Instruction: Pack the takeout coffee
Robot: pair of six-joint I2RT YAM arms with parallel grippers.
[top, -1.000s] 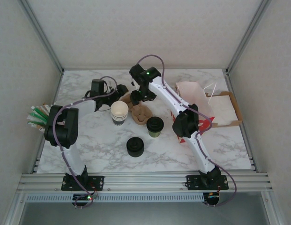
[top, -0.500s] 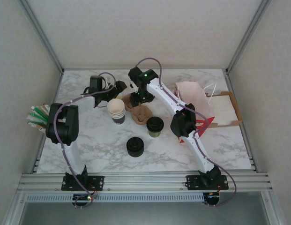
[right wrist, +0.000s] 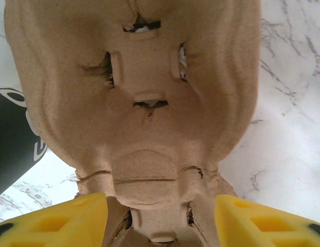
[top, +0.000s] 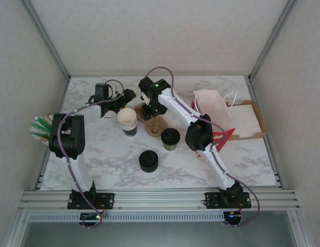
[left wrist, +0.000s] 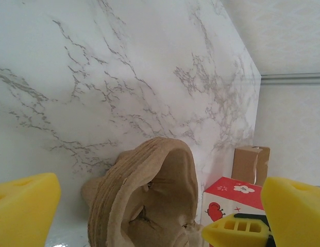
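Centre of the table (top: 100,154): takeout coffee (top: 170,139), upright, black lid on, just right of the pulp carrier (top: 155,124)
Left gripper (top: 127,95): released, jaws spread wide, near the carrier's far-left end
Right gripper (top: 149,109): yellow fingers (right wrist: 51,222) flank the carrier's narrow middle; clamped or loose, cannot tell
Cup stack (top: 129,121): just left of carrier
Lid stack (top: 148,160): nearer the bases

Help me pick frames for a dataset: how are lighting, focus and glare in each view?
Top external: soft, even light, faint shadows, sharp throughout, including the lidded coffee cup. Left wrist: marble table crisp, pulp cup carrier slightly soft, yellow jaws blurred at the frame edges. Right wrist: the carrier is very close, yet its texture reads clearly; no strong glare.
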